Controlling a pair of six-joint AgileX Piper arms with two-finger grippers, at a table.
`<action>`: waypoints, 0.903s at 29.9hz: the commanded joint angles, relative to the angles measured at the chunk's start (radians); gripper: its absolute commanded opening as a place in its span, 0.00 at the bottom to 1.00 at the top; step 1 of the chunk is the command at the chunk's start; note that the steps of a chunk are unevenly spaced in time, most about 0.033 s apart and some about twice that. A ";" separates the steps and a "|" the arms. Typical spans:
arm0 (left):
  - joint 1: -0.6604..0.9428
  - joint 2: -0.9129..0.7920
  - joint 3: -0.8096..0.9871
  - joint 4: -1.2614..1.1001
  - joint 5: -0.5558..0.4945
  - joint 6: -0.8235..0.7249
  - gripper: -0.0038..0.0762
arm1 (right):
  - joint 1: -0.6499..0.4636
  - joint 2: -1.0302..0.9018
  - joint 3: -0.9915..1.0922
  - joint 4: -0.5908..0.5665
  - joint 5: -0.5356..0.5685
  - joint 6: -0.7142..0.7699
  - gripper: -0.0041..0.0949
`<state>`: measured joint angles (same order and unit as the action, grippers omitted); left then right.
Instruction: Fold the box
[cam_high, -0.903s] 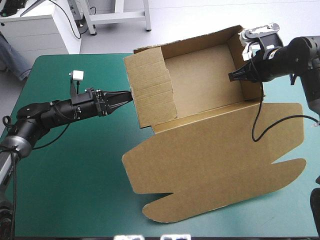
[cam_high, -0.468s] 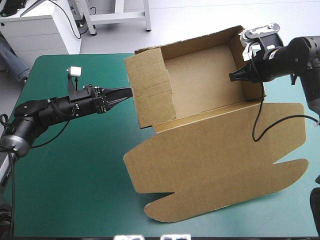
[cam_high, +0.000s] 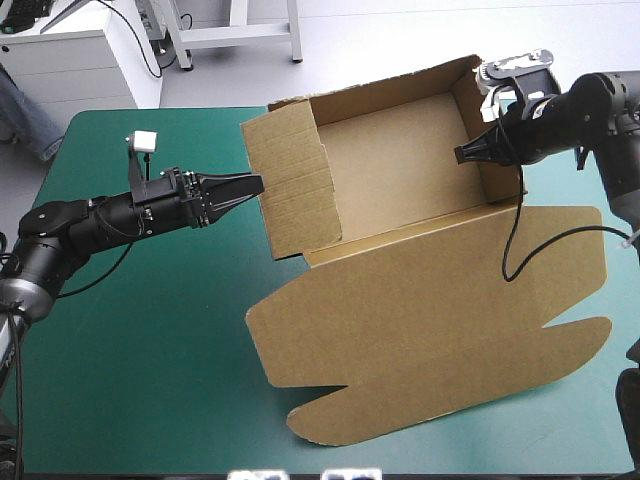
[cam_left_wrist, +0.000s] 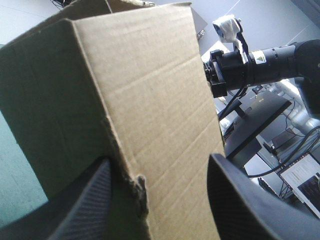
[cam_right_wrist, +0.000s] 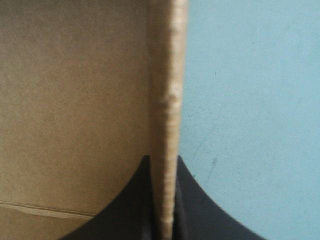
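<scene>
While pinching the right-hand wall of the brown box (cam_high: 400, 170), upper centre of the frame on the teal-green desk (cam_high: 150, 350), with the right gripper (cam_high: 462, 155), has the left gripper (cam_high: 257, 185) spread astride the opposite wall's outer edge, nearer that flap

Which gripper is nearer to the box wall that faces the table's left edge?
Left. The left gripper is open at that wall of the box, the wall's corner between its fingers. The right gripper is across the box, shut on the opposite wall.
</scene>
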<state>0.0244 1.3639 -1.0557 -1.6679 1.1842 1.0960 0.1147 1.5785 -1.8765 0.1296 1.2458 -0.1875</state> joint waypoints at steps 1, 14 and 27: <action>-0.032 -0.033 -0.064 -0.020 -0.012 -0.034 0.55 | -0.002 -0.039 -0.028 0.026 0.005 0.001 0.02; -0.187 -0.033 -0.231 0.442 -0.357 -0.445 0.53 | 0.073 -0.039 -0.028 -0.003 -0.004 0.046 0.03; -0.212 -0.033 -0.237 0.725 -0.442 -0.703 0.52 | 0.228 -0.039 -0.028 -0.113 -0.059 0.112 0.03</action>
<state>-0.1815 1.3639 -1.2546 -0.9689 0.7951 0.4507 0.3216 1.5818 -1.8765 -0.0191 1.2386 -0.0724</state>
